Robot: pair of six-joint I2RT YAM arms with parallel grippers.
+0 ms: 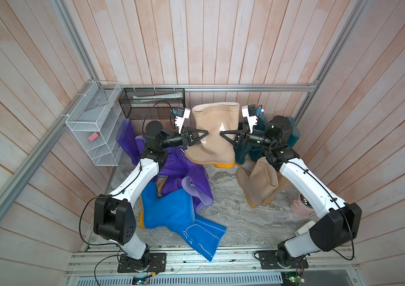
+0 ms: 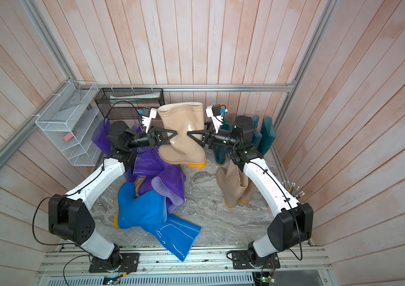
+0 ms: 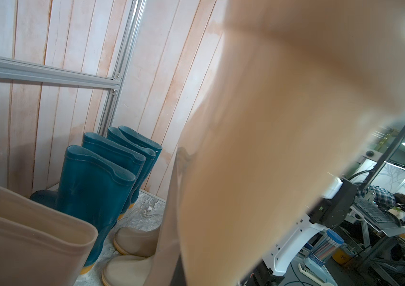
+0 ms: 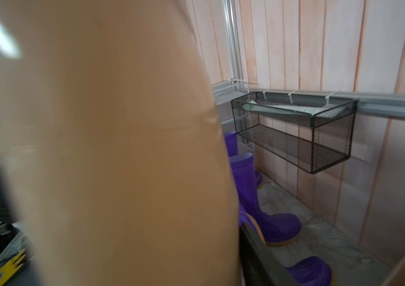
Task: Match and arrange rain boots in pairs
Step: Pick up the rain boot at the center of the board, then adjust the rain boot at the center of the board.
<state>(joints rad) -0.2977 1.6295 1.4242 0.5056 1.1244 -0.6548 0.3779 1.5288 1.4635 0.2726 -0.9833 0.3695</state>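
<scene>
In both top views the left pincer (image 1: pixel 202 135) is clenching the upright beige rain boot (image 1: pixel 211 143) near the back wall, while the right pincer (image 1: pixel 223 135), open or not I cannot tell, is touching its other side; the left wrist view is showing it blurry and close with teal boots (image 3: pixel 92 183) standing behind, and the right wrist view is showing purple boots (image 4: pixel 246 178) behind it.

Wire rack (image 1: pixel 80 116), mesh basket (image 1: pixel 132 106), perhaps pink cup (image 1: pixel 298 208)

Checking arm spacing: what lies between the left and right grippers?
The raised glossy beige knee-high rubber boot: its shaft fills the gap between the left gripper and right gripper, seen in both top views.
</scene>
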